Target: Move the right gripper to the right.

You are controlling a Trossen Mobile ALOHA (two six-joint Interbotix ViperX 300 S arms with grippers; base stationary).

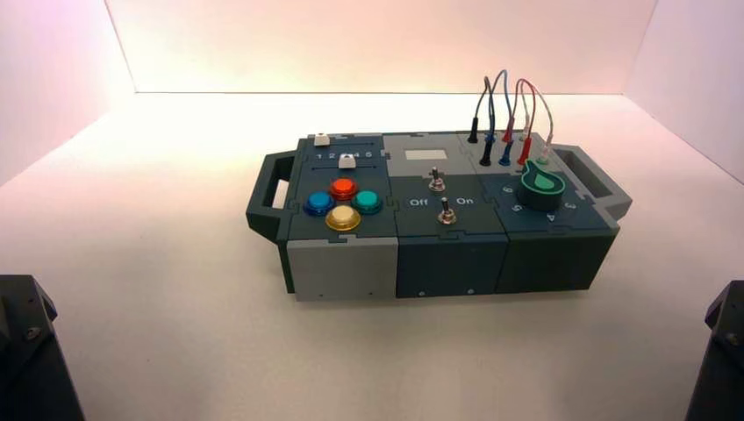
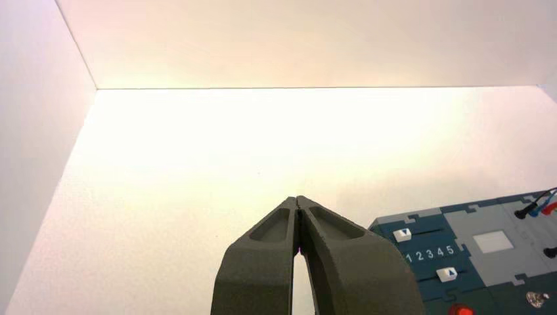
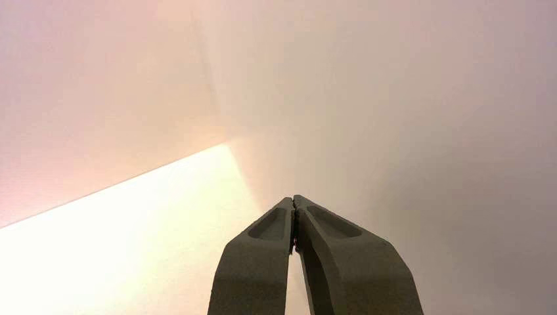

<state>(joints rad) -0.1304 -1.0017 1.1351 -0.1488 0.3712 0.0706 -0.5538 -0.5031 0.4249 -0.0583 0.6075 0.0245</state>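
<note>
The right tool [image 3: 293, 200], a matte black angular block, sits low at the desk's near right corner, cut off to a sliver in the high view; its tips are pressed together, holding nothing. The left tool [image 2: 297, 201] is likewise closed and empty. Farther off stands the dark modular box [image 1: 456, 254].

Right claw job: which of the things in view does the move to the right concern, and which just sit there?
In the job:
- right claw, shut and empty, facing the corner of the white walls, away from the box

Just sitting there:
- left claw, shut, parked short of the box's left end
- box
- four round buttons
- two toggle switches
- green knob
- wires
</note>
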